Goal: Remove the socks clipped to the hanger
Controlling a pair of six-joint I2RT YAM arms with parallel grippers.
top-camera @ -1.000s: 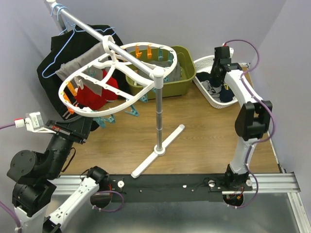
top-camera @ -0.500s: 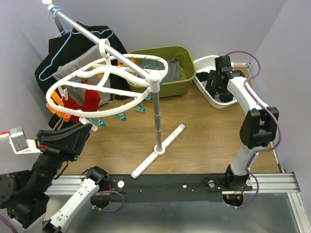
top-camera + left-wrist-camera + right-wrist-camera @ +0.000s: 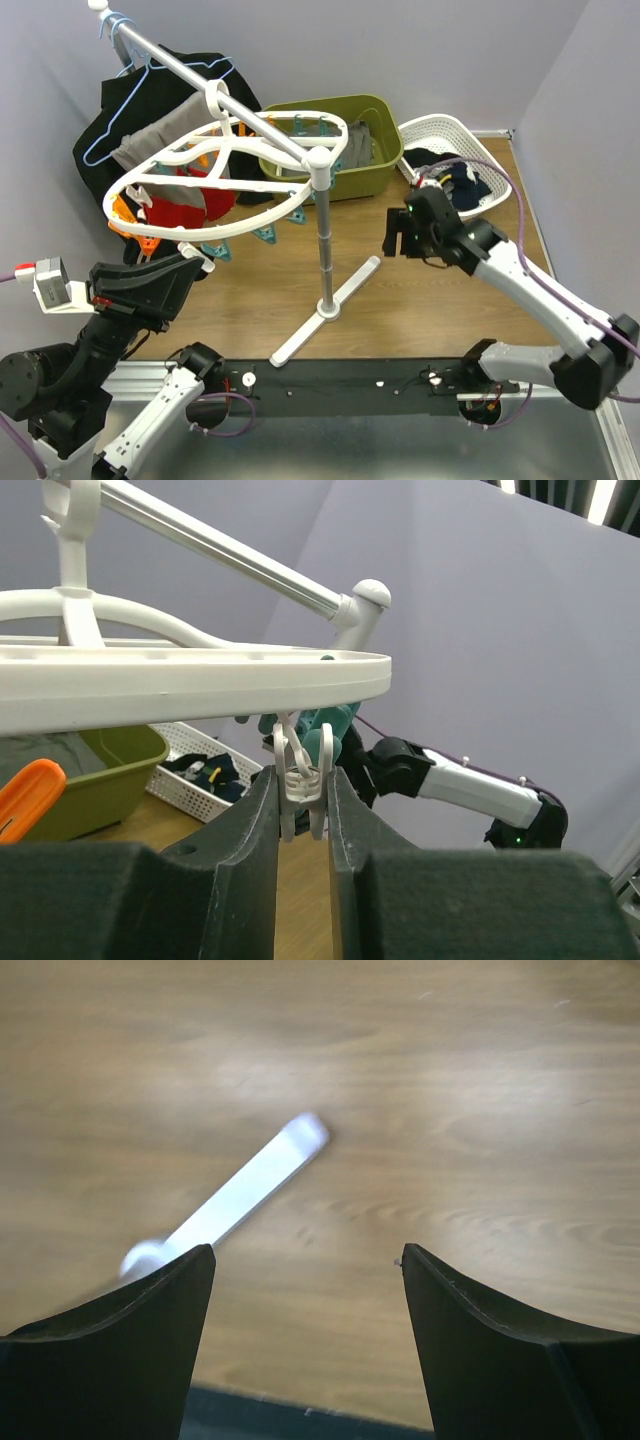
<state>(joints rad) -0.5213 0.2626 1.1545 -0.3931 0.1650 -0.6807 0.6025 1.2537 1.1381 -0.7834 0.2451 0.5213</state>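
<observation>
White peg (image 3: 298,755) on the hanger (image 3: 200,675) is being clamped by the left claw (image 3: 302,775), shown best by its wrist view; the right claw (image 3: 307,1250) is being held apart over the table (image 3: 480,1110).

foot (image 3: 245,1190): blurred, right wrist view
hanger (image 3: 180,675): cut by left edge, left wrist view
socks (image 3: 170,212): red ones half hidden under hanger
peg (image 3: 298,750): sides covered by left tool (image 3: 302,773) fingers

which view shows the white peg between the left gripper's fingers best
Left wrist: the white peg hangs under the hanger, pinched by the left gripper. Top external shows it tiny at the hanger's near edge; right wrist shows none of it.
</observation>
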